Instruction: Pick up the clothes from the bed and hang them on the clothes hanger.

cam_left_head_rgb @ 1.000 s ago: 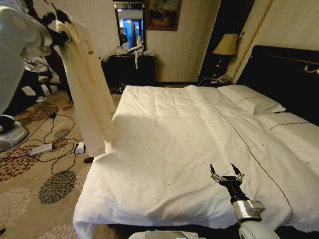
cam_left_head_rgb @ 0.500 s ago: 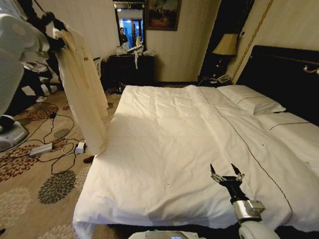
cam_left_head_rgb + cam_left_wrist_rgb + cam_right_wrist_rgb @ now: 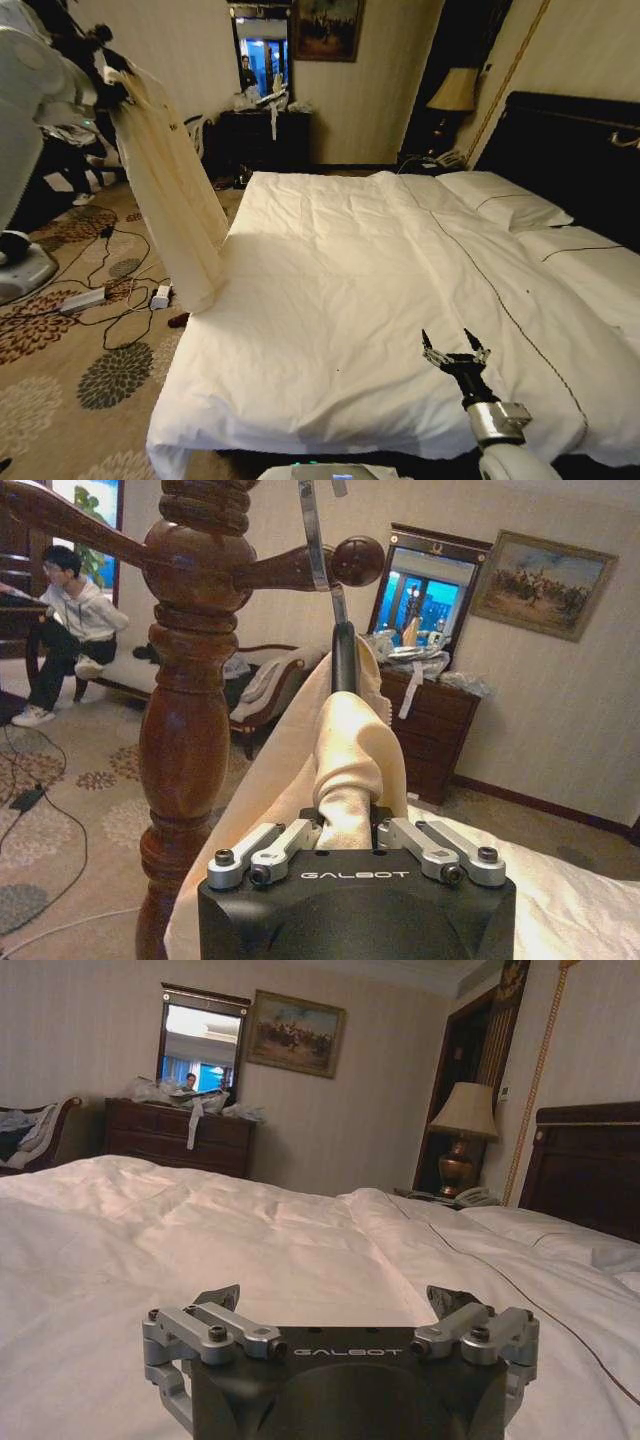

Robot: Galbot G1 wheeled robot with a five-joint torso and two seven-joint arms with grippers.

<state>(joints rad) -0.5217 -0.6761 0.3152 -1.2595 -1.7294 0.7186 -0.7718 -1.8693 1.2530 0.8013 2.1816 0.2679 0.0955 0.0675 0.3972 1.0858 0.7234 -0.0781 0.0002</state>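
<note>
Holding the cream shirt (image 3: 170,190) high at far left, the left tool (image 3: 345,842) pinches its bunched collar so the hanger (image 3: 343,655) hook reaches the wooden stand (image 3: 190,690), while the right tool (image 3: 455,352) rests open and empty over the bed (image 3: 340,280).

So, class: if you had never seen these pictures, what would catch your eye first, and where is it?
The cream shirt hangs in the air off the bed's far left corner, its top pinched in the left pincer beside a turned wooden coat stand. The big white bed spreads across the middle, and the right pincer hovers open over its near edge.

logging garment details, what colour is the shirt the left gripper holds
Cream, pale yellow shirt, plain; clearest in the head view.
</note>
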